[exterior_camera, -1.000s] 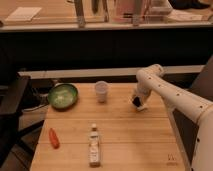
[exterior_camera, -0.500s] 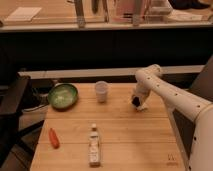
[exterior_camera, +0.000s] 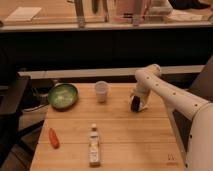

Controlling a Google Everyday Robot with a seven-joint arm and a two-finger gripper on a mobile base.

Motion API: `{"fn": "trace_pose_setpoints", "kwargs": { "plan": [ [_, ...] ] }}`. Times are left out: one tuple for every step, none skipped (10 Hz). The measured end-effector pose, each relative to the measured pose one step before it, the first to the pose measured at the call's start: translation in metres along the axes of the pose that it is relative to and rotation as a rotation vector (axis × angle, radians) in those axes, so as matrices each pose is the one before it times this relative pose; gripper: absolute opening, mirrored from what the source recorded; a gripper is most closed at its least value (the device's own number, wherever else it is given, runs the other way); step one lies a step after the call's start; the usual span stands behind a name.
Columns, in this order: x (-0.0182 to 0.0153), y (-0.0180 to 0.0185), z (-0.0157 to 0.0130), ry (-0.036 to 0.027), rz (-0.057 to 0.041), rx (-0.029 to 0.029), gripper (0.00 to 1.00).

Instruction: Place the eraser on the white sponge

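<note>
Gripper (exterior_camera: 136, 105): low over the right of the wooden counter (exterior_camera: 120, 145), pointing down; jaws' state impossible to tell.
Eraser: possibly the dark blur at the gripper's tip; not separable from it.
White sponge: maybe the pale patch just beside the tip.
Arm (exterior_camera: 170, 92): white, smooth, rounded; cut off at right edge.
Bowl (exterior_camera: 63, 96): green, round.
Cup (exterior_camera: 101, 91): pale, upright.
Bottle (exterior_camera: 94, 146): lying flat.
Carrot (exterior_camera: 53, 138): orange, tapered.

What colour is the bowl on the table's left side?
Green bowl, clearest in the camera view; the gripper is across the table.
</note>
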Motion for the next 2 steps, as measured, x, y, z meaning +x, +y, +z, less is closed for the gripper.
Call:
{"fn": "trace_pose_setpoints", "kwargs": {
  "plan": [
    [0.00116,0.00099,-0.00033,0.00913,0.0019,-0.00375,0.8],
    [-0.0005,-0.00053,-0.00196,0.00484,0.00116,0.00043,0.79]
  ]
}}
